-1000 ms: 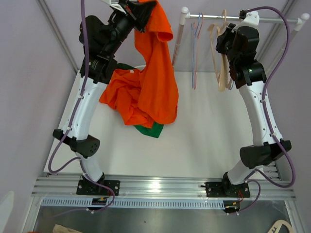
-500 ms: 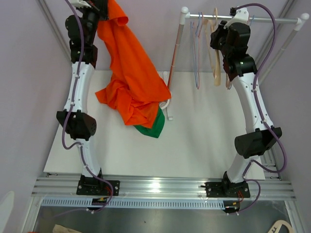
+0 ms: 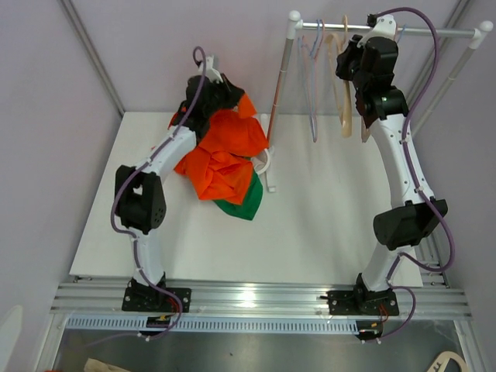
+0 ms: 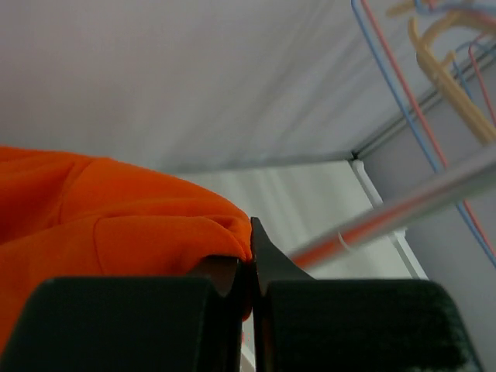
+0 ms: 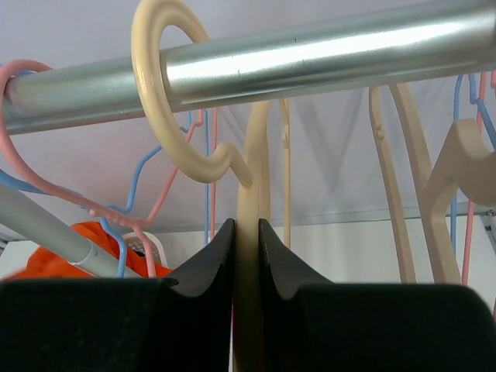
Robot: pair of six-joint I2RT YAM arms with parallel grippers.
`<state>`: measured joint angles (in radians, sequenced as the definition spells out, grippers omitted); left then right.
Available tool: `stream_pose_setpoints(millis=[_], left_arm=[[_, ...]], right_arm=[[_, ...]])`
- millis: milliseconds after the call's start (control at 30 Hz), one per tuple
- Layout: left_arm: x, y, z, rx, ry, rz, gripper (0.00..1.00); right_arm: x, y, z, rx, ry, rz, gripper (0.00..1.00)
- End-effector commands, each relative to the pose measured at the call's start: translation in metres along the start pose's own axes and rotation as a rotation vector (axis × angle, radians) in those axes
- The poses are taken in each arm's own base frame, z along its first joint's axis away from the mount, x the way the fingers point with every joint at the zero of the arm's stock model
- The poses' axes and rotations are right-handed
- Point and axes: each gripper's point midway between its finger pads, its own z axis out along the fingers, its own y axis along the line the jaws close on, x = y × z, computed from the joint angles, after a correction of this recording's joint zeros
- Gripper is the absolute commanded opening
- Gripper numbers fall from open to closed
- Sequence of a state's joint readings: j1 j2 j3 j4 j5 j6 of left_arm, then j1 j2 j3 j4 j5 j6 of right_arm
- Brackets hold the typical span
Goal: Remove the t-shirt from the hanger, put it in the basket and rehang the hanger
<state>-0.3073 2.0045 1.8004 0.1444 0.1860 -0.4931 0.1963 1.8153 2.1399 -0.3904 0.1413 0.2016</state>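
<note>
Two arms are working well apart in the overhead view. The left gripper (image 3: 225, 94) is bending low over the far left of the table (image 3: 341, 225), where the orange t-shirt (image 3: 225, 159) is lying in a crumpled heap on top of a green garment (image 3: 245, 204). The rim of a white basket (image 3: 266, 161) is showing just beside the heap. The right gripper (image 3: 346, 63) is reaching up to the clothes rail (image 3: 418, 32), where a cream hanger (image 3: 346, 105) is hanging bare. The shirt therefore appears to be off its hanger, with only the letting go remaining.

From the left wrist, the jaws are clenching tight on a fold of the orange cloth, pinching its edge between the tips. The rest of the shirt is bulging to the left of the fingers. The grip on one fold is probably what is keeping the cloth under control as it goes onto the pile.

From the right wrist, the jaws are grasping the cream hanger by its neck, just below the hook looped over the rail. A pink hanger (image 5: 46, 182) and a blue hanger (image 5: 147, 174) are dangling alongside. The hold is most likely steadying the hanger on the rail so that it is not dragged off with the shirt. A patch of orange is showing low on the left.
</note>
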Motion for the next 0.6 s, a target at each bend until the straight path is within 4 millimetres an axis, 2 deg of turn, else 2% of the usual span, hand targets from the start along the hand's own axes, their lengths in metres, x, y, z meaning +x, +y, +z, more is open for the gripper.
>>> stream_pose_setpoints(millis=[0, 33, 67, 100, 133, 200, 267, 433, 467, 500, 533, 567], left_arm=[[-0.047, -0.029, -0.046, -0.024, -0.109, -0.045, 0.01], [-0.048, -0.028, -0.056, -0.075, -0.118, -0.066, 0.01], [-0.021, -0.016, -0.060, -0.159, -0.072, -0.081, 0.01], [-0.016, -0.005, -0.064, -0.224, -0.083, -0.085, 0.01], [0.005, 0.006, -0.067, -0.272, -0.047, -0.104, 0.01], [0.030, 0.032, -0.072, -0.389, 0.015, -0.121, 0.01], [0.044, 0.051, -0.074, -0.467, 0.045, -0.136, 0.01], [0.074, 0.072, -0.075, -0.510, 0.169, -0.174, 0.01], [0.069, 0.069, -0.069, -0.494, 0.175, -0.175, 0.01], [0.090, 0.078, -0.066, -0.515, 0.240, -0.180, 0.04], [0.102, 0.080, -0.063, -0.492, 0.287, -0.199, 0.07], [0.101, 0.080, -0.057, -0.474, 0.303, -0.218, 0.12]], right_arm=[[-0.030, 0.000, -0.017, -0.005, -0.080, 0.014, 0.00], [-0.024, -0.002, -0.016, 0.001, -0.069, 0.011, 0.00], [-0.026, -0.004, -0.016, 0.008, -0.077, 0.014, 0.00], [-0.023, -0.005, -0.015, 0.010, -0.071, 0.011, 0.00], [-0.024, -0.004, -0.015, 0.008, -0.072, 0.010, 0.00], [-0.022, -0.005, -0.014, 0.011, -0.067, 0.009, 0.00], [-0.023, -0.004, -0.015, 0.006, -0.069, 0.009, 0.00], [-0.028, -0.005, -0.018, 0.002, -0.077, 0.006, 0.00], [-0.027, -0.004, -0.018, 0.000, -0.075, 0.007, 0.00], [-0.026, -0.003, -0.018, -0.006, -0.072, 0.010, 0.00], [-0.026, -0.003, -0.018, -0.006, -0.070, 0.011, 0.00], [-0.025, -0.003, -0.018, -0.005, -0.068, 0.012, 0.00]])
